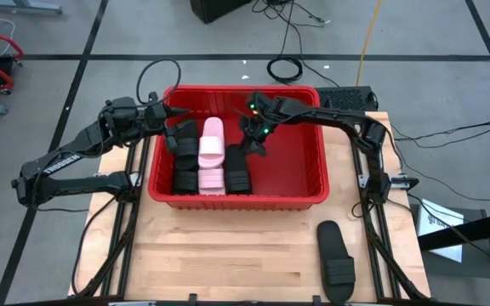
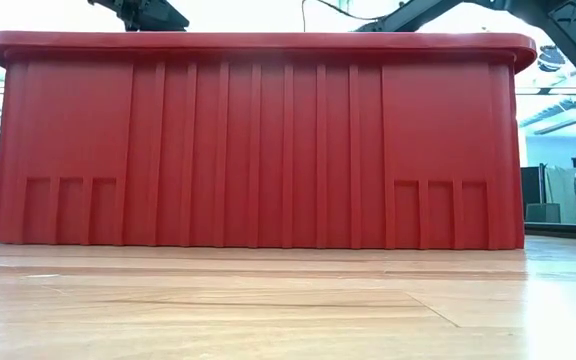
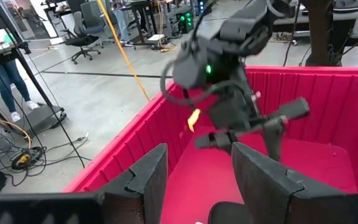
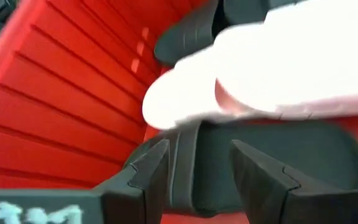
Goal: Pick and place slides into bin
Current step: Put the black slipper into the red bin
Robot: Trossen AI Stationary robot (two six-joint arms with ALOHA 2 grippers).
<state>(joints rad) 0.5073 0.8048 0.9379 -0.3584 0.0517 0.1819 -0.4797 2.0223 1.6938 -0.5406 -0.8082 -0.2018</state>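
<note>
The red bin [image 1: 238, 201] stands at the table's far middle and fills the low view [image 2: 258, 140]. Inside it lie black slides [image 1: 182, 155], pale pink slides [image 1: 211, 150] and one more black slide [image 1: 237, 170]. My right gripper [image 1: 252, 146] is open over that last black slide [image 4: 272, 155], which lies flat on the bin floor beside a pink slide [image 4: 278, 68]. Another black slide [image 1: 337, 262] lies sole down on the table near its front right. My left gripper [image 3: 194, 177] is open with nothing in it, above the bin's far left corner [image 1: 175, 113].
The bin's ribbed walls [image 4: 55, 93] stand close around my right gripper. Both arms reach in over the bin's side rims. Bare wooden table [image 1: 228, 255] lies in front of the bin. Cables lie on the floor behind the table.
</note>
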